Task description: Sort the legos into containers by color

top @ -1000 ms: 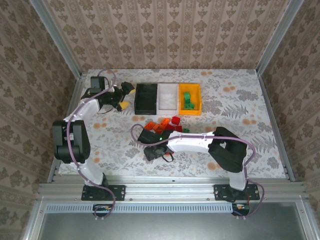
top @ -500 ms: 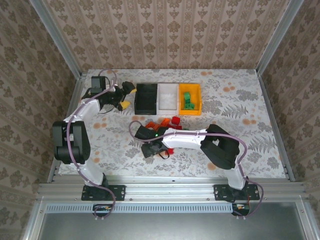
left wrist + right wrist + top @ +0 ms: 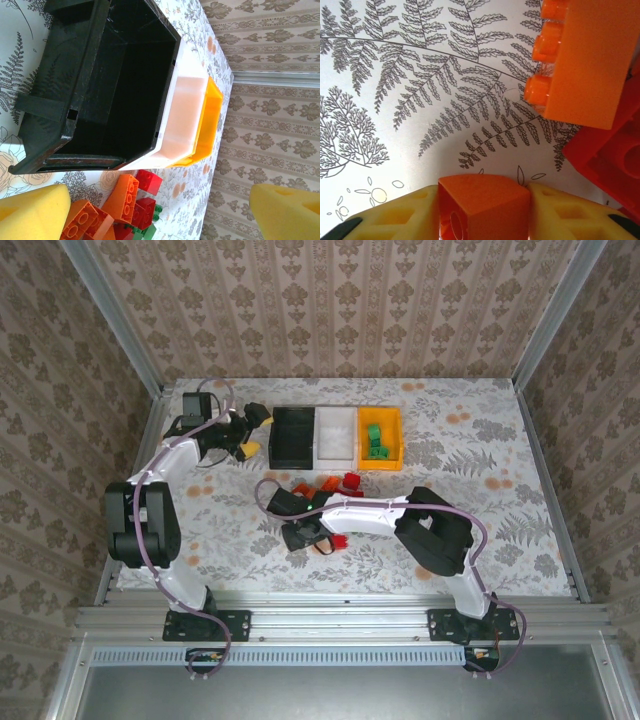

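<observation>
While the right gripper (image 3: 482,202) is pinching an orange brick (image 3: 485,192) at the bottom of its wrist view, the left gripper (image 3: 157,212) is hanging wide open left of the black bin (image 3: 275,435). Loose bricks (image 3: 326,483) are lying on the surface (image 3: 470,470) mid-frame, and green bricks (image 3: 374,440) are sitting in the yellow bin (image 3: 394,455).

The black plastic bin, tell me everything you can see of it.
The black rectangular plastic bin is open-topped and glossy, with a thick lipped rim and a notched ledge at one short end. It stands upright on the fern-patterned table, leftmost in the row of three, one long side flush against the white plastic bin. Its inside looks bare.
</observation>
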You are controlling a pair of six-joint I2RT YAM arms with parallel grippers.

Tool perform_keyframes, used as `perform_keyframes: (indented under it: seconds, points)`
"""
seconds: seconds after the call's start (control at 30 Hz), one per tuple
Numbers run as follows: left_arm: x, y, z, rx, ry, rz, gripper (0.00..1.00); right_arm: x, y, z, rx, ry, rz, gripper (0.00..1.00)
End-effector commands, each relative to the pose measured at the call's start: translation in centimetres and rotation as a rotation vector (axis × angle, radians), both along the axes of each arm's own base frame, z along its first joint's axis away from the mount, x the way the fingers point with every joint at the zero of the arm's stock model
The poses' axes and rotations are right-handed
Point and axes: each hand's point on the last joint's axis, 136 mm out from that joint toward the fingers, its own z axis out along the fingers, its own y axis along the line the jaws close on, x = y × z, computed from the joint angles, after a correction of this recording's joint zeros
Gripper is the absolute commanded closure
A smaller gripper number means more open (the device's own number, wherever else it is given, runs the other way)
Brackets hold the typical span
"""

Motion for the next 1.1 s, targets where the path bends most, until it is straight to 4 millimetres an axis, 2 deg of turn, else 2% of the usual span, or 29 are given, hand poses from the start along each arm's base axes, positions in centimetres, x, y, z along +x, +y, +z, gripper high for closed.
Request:
perform_keyframes:
  seconds: [0.0, 0.13, 0.23, 0.37, 0.47, 0.57, 0.7, 0.8, 0.93, 1.07]
  points:
    - [-0.5, -0.8, 0.9, -0.025, -0.02, -0.024, 0.0, -0.7, 0.1, -0.4, -0.012, 0.01, 0.017, 0.63]
    - [-0.5, -0.9, 0.9, -0.022, -0.022, -0.029, 0.0, -0.7, 0.1, 0.4, -0.006, -0.015, 0.02, 0.66]
    - [-0.6, -0.9, 0.8, -0.021, -0.02, -0.029, 0.0, 0.0, 0.7, 2.2, 0.038, -0.066, 0.018, 0.67]
    - [-0.5, -0.8, 0.9, -0.021, -0.022, -0.027, 0.0, 0.6, 0.4, 4.9, 0.06, -0.121, 0.016, 0.67]
    - [-0.5, -0.6, 1.0, -0.021, -0.023, -0.02, 0.0, 1.9, -0.3, 7.0, 0.08, -0.165, 0.002, 0.68]
    - [-0.4, -0.5, 1.2, -0.022, -0.027, -0.018, 0.0, 2.7, -0.7, 7.4, 0.081, -0.171, 0.001, 0.68]
    - [-0.4, -0.4, 1.2, -0.022, -0.028, -0.017, 0.0, 3.1, -1.1, 6.9, 0.069, -0.178, -0.001, 0.68]
    - [-0.4, -0.4, 1.2, -0.023, -0.026, -0.016, 0.0, 5.9, -2.4, 8.0, 0.071, -0.222, -0.036, 0.68]
    - [-0.5, -0.6, 1.2, -0.026, -0.025, -0.019, 0.0, 12.8, -5.9, 11.4, 0.06, -0.343, -0.119, 0.68]
    - [-0.7, -1.2, 1.0, -0.023, -0.019, -0.033, 0.0, 18.8, -8.9, 11.4, 0.036, -0.361, -0.186, 0.68]
